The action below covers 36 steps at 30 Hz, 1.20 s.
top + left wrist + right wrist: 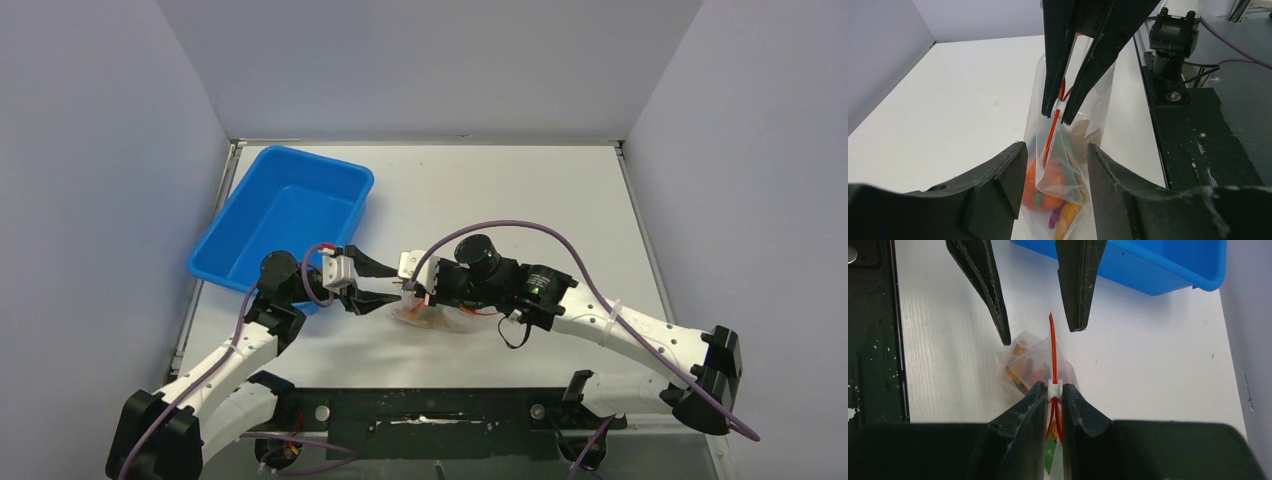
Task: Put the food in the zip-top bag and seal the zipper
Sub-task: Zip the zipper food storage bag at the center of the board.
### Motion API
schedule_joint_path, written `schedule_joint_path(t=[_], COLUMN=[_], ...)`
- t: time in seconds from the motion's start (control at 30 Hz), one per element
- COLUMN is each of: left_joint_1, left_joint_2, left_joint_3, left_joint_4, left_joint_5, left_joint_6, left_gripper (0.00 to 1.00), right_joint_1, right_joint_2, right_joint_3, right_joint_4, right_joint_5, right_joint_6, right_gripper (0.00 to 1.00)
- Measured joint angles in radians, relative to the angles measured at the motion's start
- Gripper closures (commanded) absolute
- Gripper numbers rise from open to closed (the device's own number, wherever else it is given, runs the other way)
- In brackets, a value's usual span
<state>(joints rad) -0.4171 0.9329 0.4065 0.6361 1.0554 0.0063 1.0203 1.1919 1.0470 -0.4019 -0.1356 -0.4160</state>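
The clear zip-top bag (1075, 125) hangs from my right gripper with the food inside: an orange round fruit (1040, 192), a yellow-brown piece (1068, 220) and a green piece (1050, 452). Its red-orange zipper (1053, 347) runs along the top edge. My right gripper (1055, 388) is shut on the white slider (1055, 386) of the zipper; it also shows in the top view (412, 290). My left gripper (1055, 150) is open, with its fingers on either side of the bag's end and not closed on it. In the right wrist view the left gripper (1040, 335) straddles the zipper's far end.
A blue plastic tray (285, 215) stands at the back left, close behind the left gripper, and shows in the right wrist view (1148, 265). The black base rail (430, 410) runs along the near edge. Grey walls enclose the table.
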Motion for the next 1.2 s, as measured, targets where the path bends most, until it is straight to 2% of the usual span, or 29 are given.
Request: schedule_joint_path(t=[0.17, 0.33, 0.63, 0.7, 0.8, 1.03, 1.2], left_joint_1=[0.000, 0.000, -0.009, -0.009, -0.009, -0.008, -0.003], left_joint_2=[0.027, 0.045, 0.088, 0.089, 0.090, 0.086, 0.046], left_joint_3=[0.007, 0.026, 0.043, 0.043, 0.046, 0.051, 0.071], left_joint_4=[0.010, 0.020, 0.035, 0.035, 0.034, 0.026, -0.061], left_joint_5=[0.001, 0.007, 0.039, 0.045, 0.054, 0.057, 0.045], left_joint_6=[-0.003, -0.006, -0.011, -0.012, -0.014, 0.010, 0.078], left_gripper=[0.56, 0.65, 0.74, 0.81, 0.99, 1.00, 1.00], right_joint_1=[0.000, 0.000, 0.000, 0.000, 0.000, 0.000, 0.000], right_joint_2=[0.005, 0.005, 0.005, 0.005, 0.005, 0.005, 0.002], right_joint_3=[0.003, 0.007, 0.008, 0.008, 0.008, 0.008, 0.008], right_joint_4=[0.003, 0.003, 0.004, 0.004, 0.004, 0.005, 0.014], right_joint_5=[-0.011, -0.016, -0.023, -0.024, -0.027, -0.031, -0.030], right_joint_6=[-0.003, -0.004, -0.005, -0.007, -0.007, -0.007, -0.007], right_gripper=[1.00, 1.00, 1.00, 1.00, 1.00, 1.00, 1.00])
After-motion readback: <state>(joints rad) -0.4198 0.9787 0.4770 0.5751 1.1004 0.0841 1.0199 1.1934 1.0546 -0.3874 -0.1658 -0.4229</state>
